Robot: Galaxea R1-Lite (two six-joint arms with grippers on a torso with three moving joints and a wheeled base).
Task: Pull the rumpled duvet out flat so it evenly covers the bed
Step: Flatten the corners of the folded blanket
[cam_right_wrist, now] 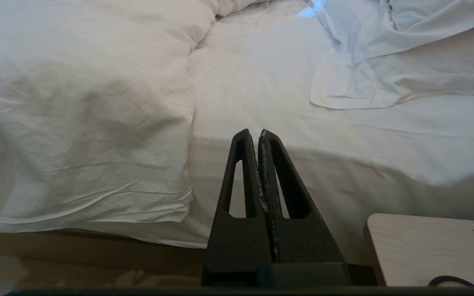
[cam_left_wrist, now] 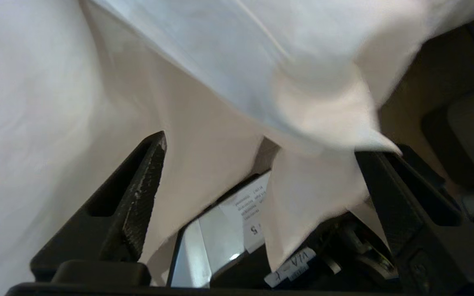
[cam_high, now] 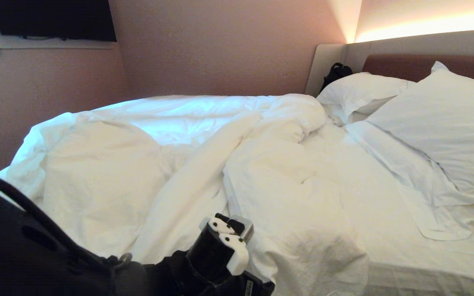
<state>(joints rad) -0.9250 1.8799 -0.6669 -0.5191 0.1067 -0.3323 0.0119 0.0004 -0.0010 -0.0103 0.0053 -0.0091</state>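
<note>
The duvet [cam_high: 261, 172] lies bunched in thick white folds over the left and middle of the bed [cam_high: 364, 185], with one flap hanging over the near edge. My left arm's wrist [cam_high: 222, 246] sits at that near edge, its fingers hidden there. In the left wrist view the left gripper [cam_left_wrist: 260, 144] is open wide. A loose corner of the duvet [cam_left_wrist: 315, 115] drapes between and over the black fingers [cam_left_wrist: 138, 205], not pinched. My right gripper [cam_right_wrist: 256, 132] is shut on nothing and hangs parked beside the bed, facing the mattress side.
Two white pillows [cam_high: 447, 119] and a loose thin sheet [cam_high: 405, 176] lie by the brown headboard [cam_high: 405, 65]. A black bag [cam_high: 335, 74] rests in the far corner. A wall runs along the bed's far side. A pale wooden table [cam_right_wrist: 426, 246] stands near the right gripper.
</note>
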